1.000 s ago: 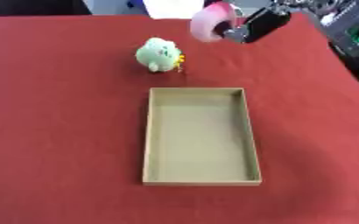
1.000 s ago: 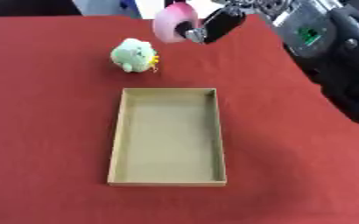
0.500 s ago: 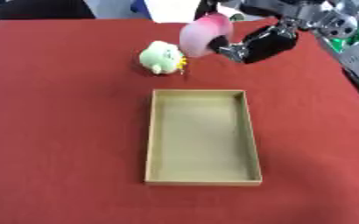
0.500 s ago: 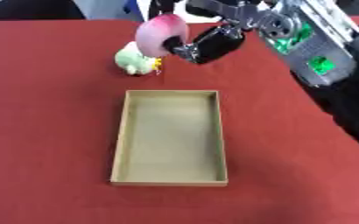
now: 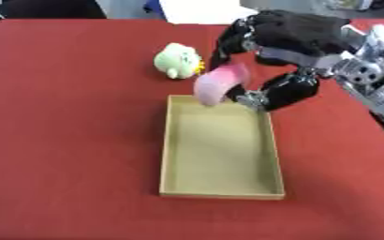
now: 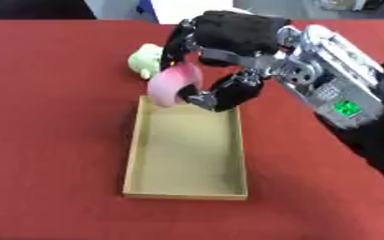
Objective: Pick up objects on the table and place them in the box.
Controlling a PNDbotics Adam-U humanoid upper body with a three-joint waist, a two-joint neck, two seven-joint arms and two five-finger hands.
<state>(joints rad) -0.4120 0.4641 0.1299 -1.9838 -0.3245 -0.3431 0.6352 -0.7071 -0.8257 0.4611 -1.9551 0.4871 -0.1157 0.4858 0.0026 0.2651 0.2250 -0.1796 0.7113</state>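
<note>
Right hand point(image 5: 290, 40) now over box point(image 5: 220, 187) far end, fingers curled round pink object point(image 5: 218, 84), green toy point(image 5: 179, 60) beside.

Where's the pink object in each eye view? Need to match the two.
Left eye view: pink object just above centre, held in the right hand, over the box's far end.
Right eye view: pink object left of centre, same grip.
Shared landmark: the pale green plush toy, up and to its left in both.
</note>
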